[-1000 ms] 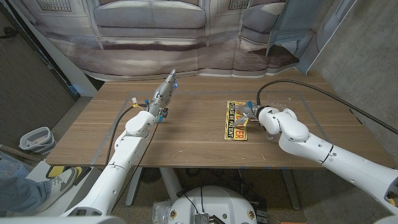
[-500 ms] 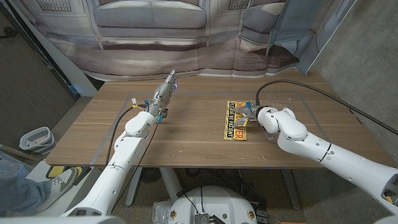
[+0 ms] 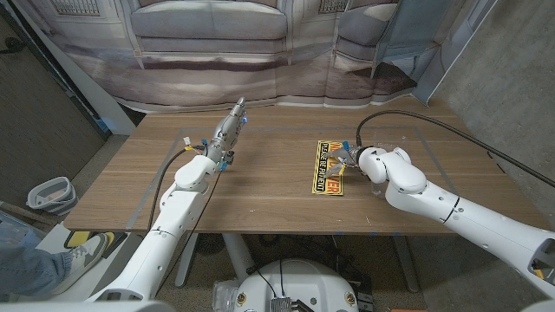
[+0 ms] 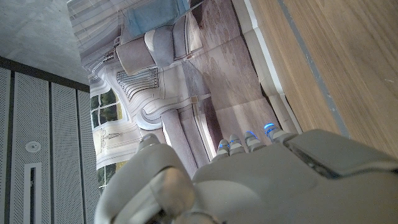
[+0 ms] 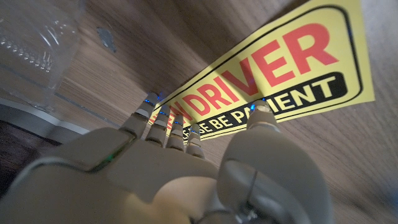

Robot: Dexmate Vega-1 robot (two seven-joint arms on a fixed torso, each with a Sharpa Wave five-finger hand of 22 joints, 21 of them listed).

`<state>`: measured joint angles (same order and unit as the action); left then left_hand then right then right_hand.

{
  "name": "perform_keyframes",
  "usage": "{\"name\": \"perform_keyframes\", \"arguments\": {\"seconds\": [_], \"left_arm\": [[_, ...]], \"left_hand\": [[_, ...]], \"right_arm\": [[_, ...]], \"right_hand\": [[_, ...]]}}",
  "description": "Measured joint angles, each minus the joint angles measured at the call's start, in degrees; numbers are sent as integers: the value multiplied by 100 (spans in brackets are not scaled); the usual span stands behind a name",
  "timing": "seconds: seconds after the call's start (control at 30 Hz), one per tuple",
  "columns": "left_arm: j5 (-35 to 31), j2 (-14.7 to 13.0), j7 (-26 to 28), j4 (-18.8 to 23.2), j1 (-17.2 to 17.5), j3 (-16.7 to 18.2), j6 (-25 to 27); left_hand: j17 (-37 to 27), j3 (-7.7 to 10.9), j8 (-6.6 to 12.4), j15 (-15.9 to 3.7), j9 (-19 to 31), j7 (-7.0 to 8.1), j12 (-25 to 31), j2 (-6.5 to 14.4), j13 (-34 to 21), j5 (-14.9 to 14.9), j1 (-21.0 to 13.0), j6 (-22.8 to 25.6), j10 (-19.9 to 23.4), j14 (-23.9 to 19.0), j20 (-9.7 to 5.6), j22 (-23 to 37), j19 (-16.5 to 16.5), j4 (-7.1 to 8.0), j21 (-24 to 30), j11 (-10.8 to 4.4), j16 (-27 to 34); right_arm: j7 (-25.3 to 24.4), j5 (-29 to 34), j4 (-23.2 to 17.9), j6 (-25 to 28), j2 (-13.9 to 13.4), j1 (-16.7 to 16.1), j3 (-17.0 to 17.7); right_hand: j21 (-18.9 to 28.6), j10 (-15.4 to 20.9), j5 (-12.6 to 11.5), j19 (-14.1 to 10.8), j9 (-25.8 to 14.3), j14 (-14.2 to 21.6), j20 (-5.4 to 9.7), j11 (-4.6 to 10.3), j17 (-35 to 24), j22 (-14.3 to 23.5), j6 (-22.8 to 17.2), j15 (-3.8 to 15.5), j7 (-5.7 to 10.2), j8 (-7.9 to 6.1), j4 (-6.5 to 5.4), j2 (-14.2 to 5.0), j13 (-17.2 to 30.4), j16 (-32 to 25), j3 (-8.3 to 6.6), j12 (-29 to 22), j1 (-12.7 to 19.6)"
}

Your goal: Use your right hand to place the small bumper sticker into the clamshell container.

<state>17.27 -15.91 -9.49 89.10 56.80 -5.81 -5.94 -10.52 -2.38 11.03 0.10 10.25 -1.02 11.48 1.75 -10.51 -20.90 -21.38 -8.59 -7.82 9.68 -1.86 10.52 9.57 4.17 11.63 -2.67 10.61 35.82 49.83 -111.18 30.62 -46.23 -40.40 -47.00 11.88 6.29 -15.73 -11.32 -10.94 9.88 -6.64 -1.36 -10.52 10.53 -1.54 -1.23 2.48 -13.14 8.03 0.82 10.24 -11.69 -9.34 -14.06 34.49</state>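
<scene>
Behind the wooden table (image 3: 260, 186) hangs a printed backdrop of a sofa (image 3: 208, 26), and a concrete wall rises on the robot's right. On the table lies the small bumper sticker (image 3: 329, 168) — yellow, with red "DRIVER" lettering and a black band — flat on the wood toward the right side. The right hand (image 3: 355, 159) is over the sticker's far end, fingertips (image 5: 163, 117) and thumb down on its edge; whether they actually pinch it I cannot tell. The clear clamshell container (image 5: 34, 40) sits just beside that hand, partly hidden by the arm in the head view. The left hand (image 3: 227, 133) is raised mid-table, well apart from the sticker, fingers straight and together, holding nothing.
</scene>
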Motion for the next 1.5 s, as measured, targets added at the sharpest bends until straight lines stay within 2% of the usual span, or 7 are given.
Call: {"name": "perform_keyframes", "arguments": {"seconds": [0.47,0.77,0.83,0.9,1.0,1.3,1.5], "left_arm": [[-30,0,34,65,6,-46,36],[-32,0,38,68,5,-64,67],[-31,0,37,68,3,-66,68],[-32,0,38,68,0,-69,69],[-32,0,38,68,-1,-70,77],[-34,0,39,68,-4,-74,90],[-38,3,49,67,-6,-79,99]], "left_hand": [[0,-9,0,0,0,0,0,0,0,0,0,0,0,0,0,0,0,10,0,0,0],[0,-23,0,0,0,0,0,0,0,0,0,0,0,0,0,0,0,24,0,0,0],[0,-23,0,0,0,0,0,22,0,0,-22,0,0,0,0,0,0,24,0,0,0],[0,-23,0,0,0,0,0,22,0,0,-22,0,0,0,0,0,0,24,0,0,0],[0,-23,0,0,30,0,0,22,0,0,-22,0,0,0,0,0,0,24,0,0,0],[0,-42,0,0,30,0,0,22,0,0,-22,0,0,0,0,0,0,4,0,0,0],[0,-46,0,0,30,0,0,22,0,0,-22,0,0,0,0,0,0,0,0,0,0]], "right_arm": [[28,103,55,47,8,9,-57],[-89,185,105,53,16,-54,-80],[-112,195,114,53,18,-64,-82],[-161,217,122,51,21,-72,-84],[-206,233,148,41,33,-98,-86],[-307,287,184,13,55,-133,-88],[-381,317,187,2,58,-165,-82]], "right_hand": [[22,437,-39,-145,0,408,1,112,0,-1,-330,165,91,-61,-16,-1,-1,-63,-15,-127,1],[44,820,-39,-308,-1,695,83,209,-14,29,-621,328,198,-66,-21,-109,7,-109,-58,-192,109],[79,878,-54,-348,-1,734,123,230,-14,29,-677,367,211,-107,-15,-103,21,-111,-65,-214,139],[89,924,-62,-372,-1,803,104,223,-14,29,-709,355,223,-107,-15,-115,31,-111,-65,-235,169],[89,1016,-63,-430,-1,895,163,241,-14,29,-782,354,229,-110,-15,-121,34,-111,-65,-236,213],[133,1425,-67,-637,-2,1502,245,300,-26,29,-1200,375,367,-150,-54,-142,33,-194,-105,-392,251],[133,1585,-67,-708,-15,1681,255,320,-36,55,-1342,406,427,-173,-55,-173,33,-195,-106,-435,282]]}}
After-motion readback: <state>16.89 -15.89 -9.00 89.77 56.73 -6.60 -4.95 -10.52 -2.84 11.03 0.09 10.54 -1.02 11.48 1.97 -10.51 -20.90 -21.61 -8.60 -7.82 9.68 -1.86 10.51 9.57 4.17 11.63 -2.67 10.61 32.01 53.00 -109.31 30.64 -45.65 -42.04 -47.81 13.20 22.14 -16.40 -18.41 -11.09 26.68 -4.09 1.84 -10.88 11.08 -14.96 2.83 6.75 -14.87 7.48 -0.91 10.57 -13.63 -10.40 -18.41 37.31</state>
